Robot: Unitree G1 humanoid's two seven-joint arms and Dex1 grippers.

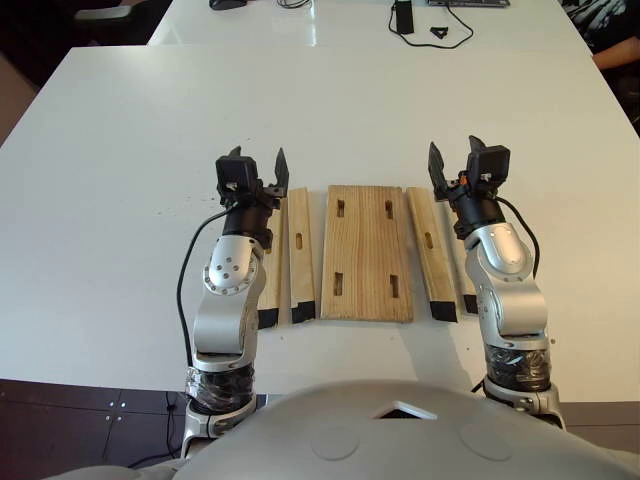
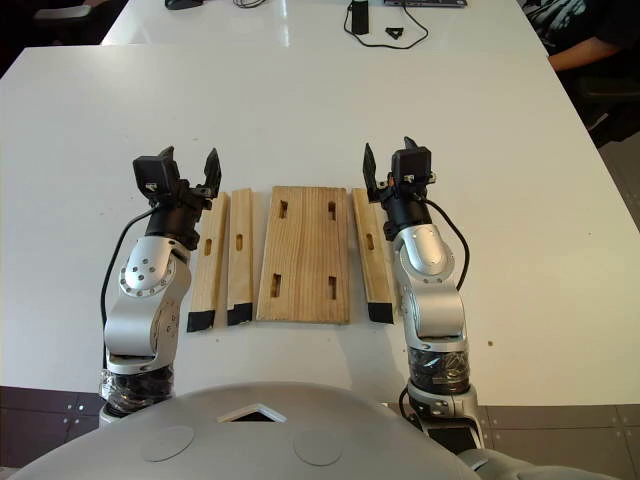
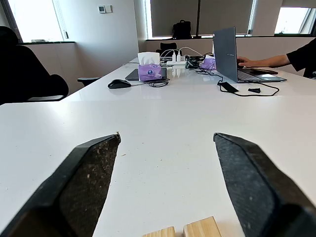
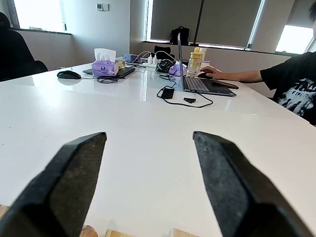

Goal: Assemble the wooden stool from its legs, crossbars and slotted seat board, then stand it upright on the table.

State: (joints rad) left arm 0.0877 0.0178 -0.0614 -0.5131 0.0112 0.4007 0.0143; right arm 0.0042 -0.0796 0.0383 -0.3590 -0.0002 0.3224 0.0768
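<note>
No text, label or number is legible. The purple tissue box (image 3: pixel 149 72) on the far worktop (image 3: pixel 187 84) bears markings too small to read (the wall panel (image 3: pixel 104 9) likewise).

Silver arms (image 1: pixel 230 275) bear black cables (image 1: pixel 181 288) and pointed pincers (image 1: pixel 258 156).

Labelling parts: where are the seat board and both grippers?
seat board (image 1: pixel 367 252): left eye view, board's bare centre.
left gripper (image 1: pixel 258 162): left eye view, midway between fingertips.
right gripper (image 1: pixel 454 152): left eye view, midway between fingertips.
</note>
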